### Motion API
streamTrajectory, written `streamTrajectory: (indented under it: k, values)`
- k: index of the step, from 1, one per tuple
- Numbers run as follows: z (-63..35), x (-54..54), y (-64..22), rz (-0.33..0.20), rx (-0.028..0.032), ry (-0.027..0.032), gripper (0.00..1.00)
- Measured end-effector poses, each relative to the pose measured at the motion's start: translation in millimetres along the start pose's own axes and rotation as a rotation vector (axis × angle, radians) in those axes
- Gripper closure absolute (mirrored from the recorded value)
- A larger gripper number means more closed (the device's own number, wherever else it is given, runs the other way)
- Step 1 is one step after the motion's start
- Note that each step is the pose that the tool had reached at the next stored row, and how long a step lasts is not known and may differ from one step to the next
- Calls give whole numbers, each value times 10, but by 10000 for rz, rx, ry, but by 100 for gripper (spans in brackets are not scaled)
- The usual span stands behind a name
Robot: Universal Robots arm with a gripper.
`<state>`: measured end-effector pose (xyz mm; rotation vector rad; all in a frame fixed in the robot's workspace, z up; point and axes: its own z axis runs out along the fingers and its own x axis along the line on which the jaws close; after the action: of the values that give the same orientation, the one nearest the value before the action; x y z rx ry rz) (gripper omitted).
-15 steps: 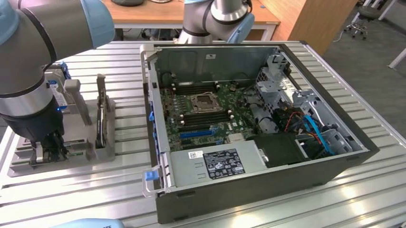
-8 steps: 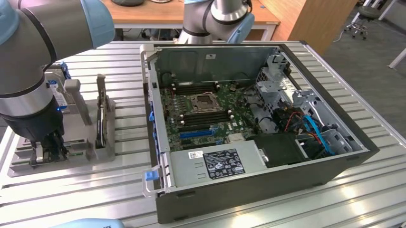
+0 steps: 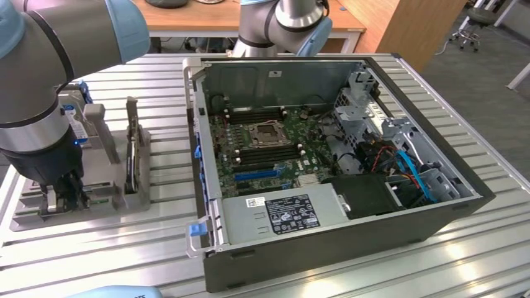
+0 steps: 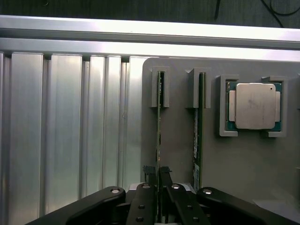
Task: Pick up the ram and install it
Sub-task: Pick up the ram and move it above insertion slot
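Straddling the ram (image 4: 159, 117) near its middle, the gripper (image 4: 158, 174) had the thin green stick running edge-on between its two sides. Whether it was clamped on the board or merely flanking it, I could not tell. In the exterior view the gripper (image 3: 62, 194) was low over the grey holder (image 3: 108, 200), at that view's left.

The ram stood on edge in its notched slot in the holder (image 4: 178, 140), not yet lifted. Its look-alike stick (image 4: 197, 122) stood just beside it in a parallel slot, and the square silver processor (image 4: 254, 106) lay in its own recess beyond that.

Doing this pick-up well would, I judge, call for a grip square to the board and centred on it, pressure kept flat and even, and a pull straight out along the notches so the stick does not bind or tip toward its neighbour.

The holder rested on a slatted aluminium table (image 3: 463, 261). An open computer case (image 3: 331, 251) lay on the same table at the exterior view's right, its motherboard (image 3: 265, 146) exposed. Beyond the table were a wooden desk (image 3: 248, 18) and an office chair (image 3: 472, 25).
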<state>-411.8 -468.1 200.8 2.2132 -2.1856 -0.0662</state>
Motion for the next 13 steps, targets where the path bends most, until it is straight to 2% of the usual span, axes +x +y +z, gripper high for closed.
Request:
streamTrajectory:
  k: [1,2,4,13]
  values:
    - [0,0,0,0,-1,-1,80]
    - [0,0,0,0,-1,-1,87]
    - [0,0,0,0,0,0,88]
    - [0,0,0,0,0,0,88]
